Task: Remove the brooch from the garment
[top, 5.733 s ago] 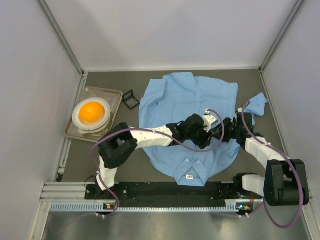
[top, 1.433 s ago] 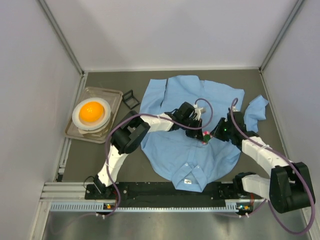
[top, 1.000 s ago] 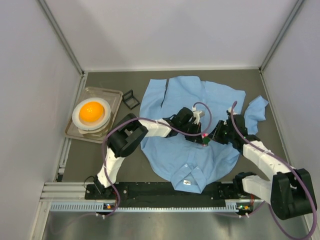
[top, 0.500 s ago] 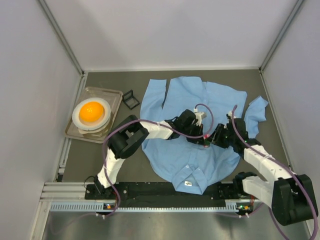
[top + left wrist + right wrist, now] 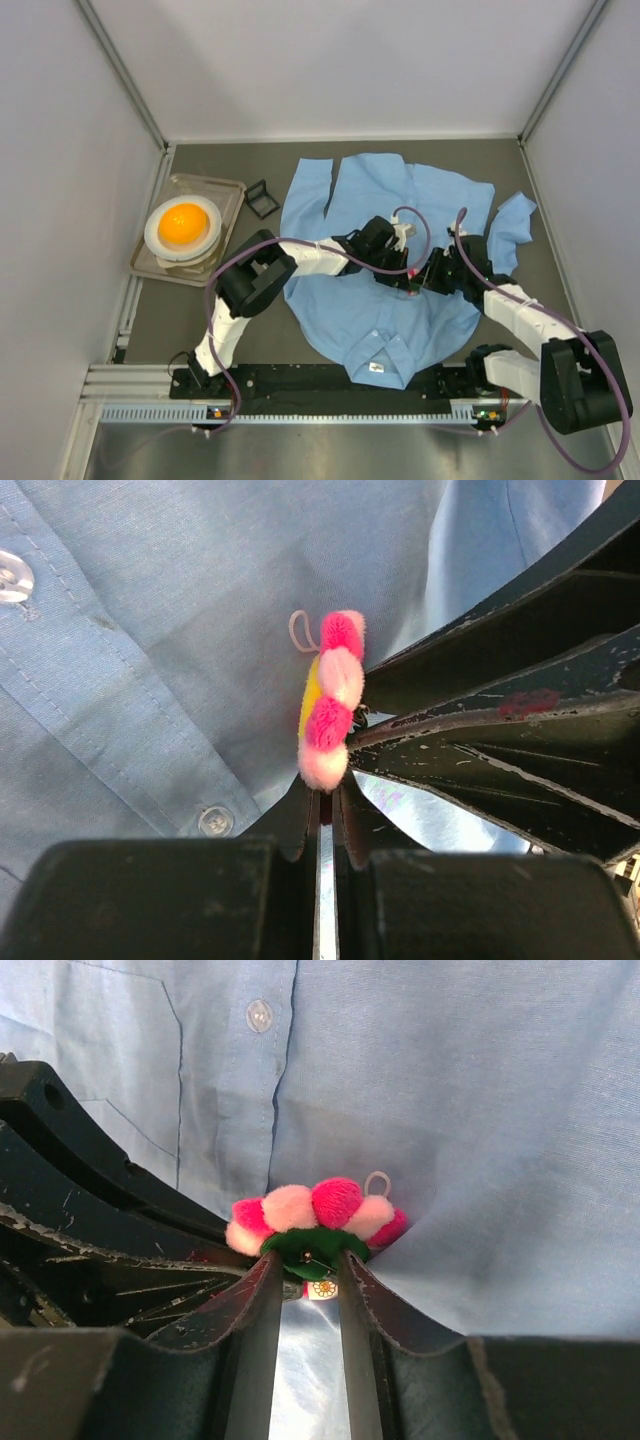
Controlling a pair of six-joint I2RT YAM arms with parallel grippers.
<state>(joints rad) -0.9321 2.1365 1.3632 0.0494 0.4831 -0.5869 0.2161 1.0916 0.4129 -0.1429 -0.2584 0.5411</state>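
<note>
A dark grey tabletop (image 5: 450, 160) fills the middle of the overhead view. The light blue shirt (image 5: 340, 200) lies spread over its centre and right, collar toward the bottom edge and one sleeve trailing off to the right. Both arms reach in from the bottom of the frame and meet over the shirt's front, a little right of centre.

At the left of the overhead view sits a metal tray (image 5: 232, 190). It holds a white plate (image 5: 155, 240) with a round orange thing (image 5: 183, 222) in it. Just right of the tray, beside the shirt's edge, stands a small black wire-like frame (image 5: 262, 198).

The left tool (image 5: 321, 800) has its fingers drawn together with only a sliver between them. The tips sit right under the lower petal of the brooch (image 5: 330, 705); whether they pinch cloth or pin cannot be told.

The right tool (image 5: 307, 1275) is partly closed, its two fingers still apart at the brooch's green back.

The brooch stands edge-up against the shirt front between the two tools, with pink and pale pink petals and a small clear loop (image 5: 300, 630) at its top. A shirt button (image 5: 215, 820) lies near it on the placket.
</note>
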